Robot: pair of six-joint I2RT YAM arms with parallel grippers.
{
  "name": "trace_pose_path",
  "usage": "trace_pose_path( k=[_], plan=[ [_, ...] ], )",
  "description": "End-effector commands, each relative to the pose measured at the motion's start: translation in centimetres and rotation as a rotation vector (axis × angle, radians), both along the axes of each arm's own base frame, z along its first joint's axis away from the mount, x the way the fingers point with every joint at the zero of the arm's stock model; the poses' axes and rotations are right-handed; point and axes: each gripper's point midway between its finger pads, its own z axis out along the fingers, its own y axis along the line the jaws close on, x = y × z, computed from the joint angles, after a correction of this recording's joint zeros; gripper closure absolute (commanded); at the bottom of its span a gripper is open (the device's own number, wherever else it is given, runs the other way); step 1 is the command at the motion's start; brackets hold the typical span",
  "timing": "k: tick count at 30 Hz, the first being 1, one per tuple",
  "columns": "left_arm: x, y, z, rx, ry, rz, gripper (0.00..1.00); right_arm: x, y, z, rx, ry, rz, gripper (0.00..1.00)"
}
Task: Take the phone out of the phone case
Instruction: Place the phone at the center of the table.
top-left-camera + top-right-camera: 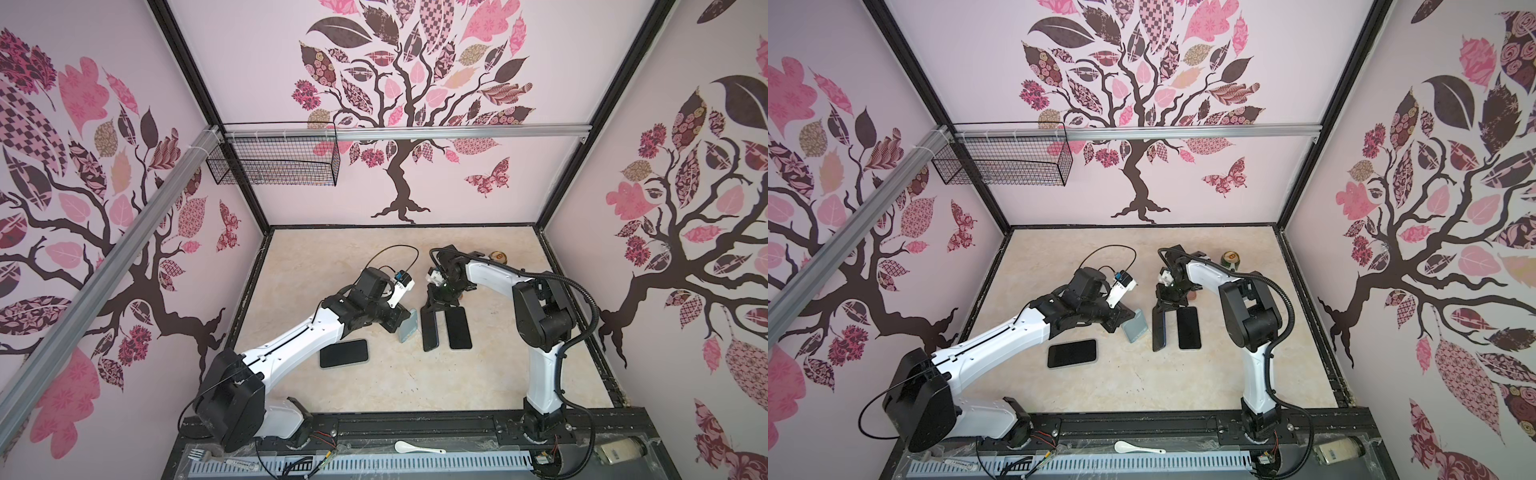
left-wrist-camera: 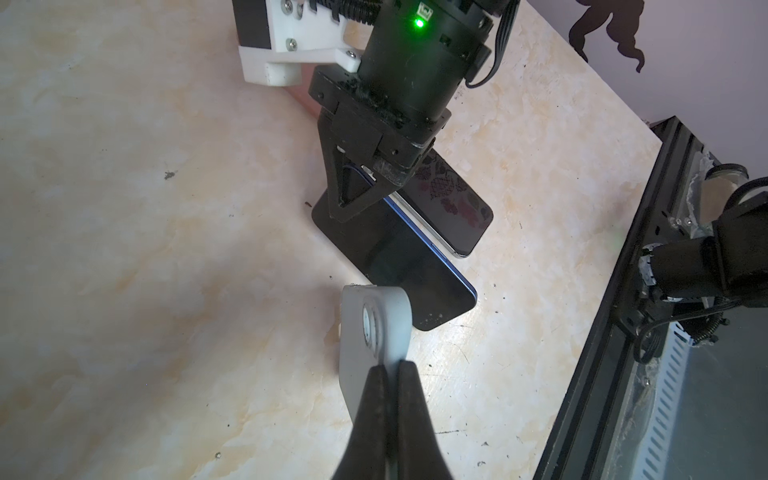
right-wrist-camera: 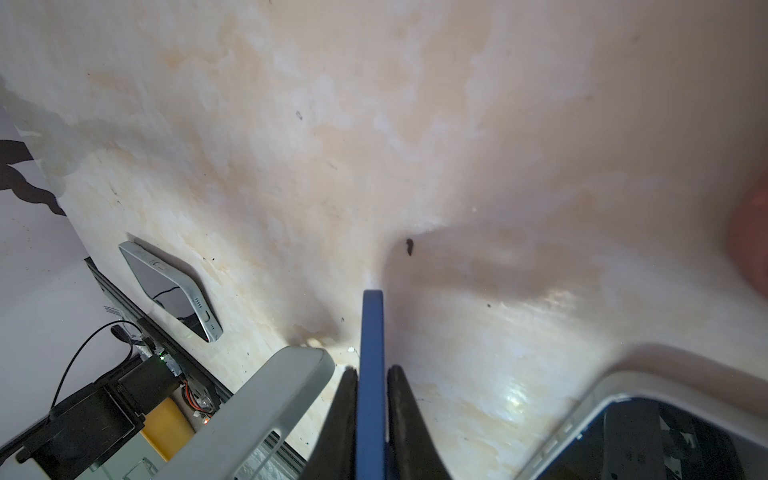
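Centre of a top view: the grey phone case (image 1: 406,327) is gripped in the tightly closed left gripper (image 2: 390,365); the blue-edged phone (image 1: 430,332), just right of it, is held on edge, clamped between the narrowed fingers of the right gripper (image 3: 372,370); the two are seen just apart, so the separation is judged all but done; a clean parting and a gentle set-down on the table (image 1: 374,390) are called for next, clear of the dark handset (image 1: 460,328) lying flat alongside
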Motion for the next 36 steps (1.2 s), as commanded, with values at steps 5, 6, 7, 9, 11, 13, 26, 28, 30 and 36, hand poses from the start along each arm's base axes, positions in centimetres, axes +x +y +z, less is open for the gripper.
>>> trace_pose_path(
  k=[5,6,7,9,11,13,26,28,30,36],
  plan=[
    [0.8,-1.2,1.0,-0.020,-0.016,-0.028,1.00,0.4,-0.2,-1.1,-0.012,0.029,-0.003,0.87],
    [0.8,-1.3,0.9,-0.021,-0.013,-0.030,1.00,0.3,-0.1,-1.2,-0.013,0.030,-0.002,0.87],
    [0.9,-1.4,0.9,-0.024,-0.011,-0.031,1.00,0.3,-0.2,-1.3,-0.012,0.033,-0.004,0.87],
    [0.9,-1.6,0.6,-0.025,0.000,-0.036,1.00,0.4,-0.2,-1.4,-0.015,0.031,-0.004,0.85],
    [0.9,-1.8,0.4,-0.026,0.008,-0.042,1.00,0.4,-0.3,-1.6,-0.016,0.032,-0.006,0.84],
    [0.8,-1.9,0.2,-0.022,0.016,-0.048,1.00,0.4,-0.3,-1.7,-0.017,0.034,-0.009,0.82],
    [0.6,-1.8,-0.6,-0.012,0.034,-0.056,1.00,0.2,-1.1,-2.4,-0.031,0.040,-0.031,0.73],
    [0.6,-1.8,-0.6,-0.011,0.035,-0.055,1.00,0.0,-1.2,-2.3,-0.032,0.039,-0.032,0.73],
    [0.5,-1.8,-0.7,-0.009,0.035,-0.057,1.00,-0.2,-1.4,-2.4,-0.036,0.038,-0.034,0.72],
    [0.5,-1.7,-0.7,-0.008,0.037,-0.058,1.00,-0.9,-1.8,-2.7,-0.047,0.042,-0.038,0.69]
  ],
)
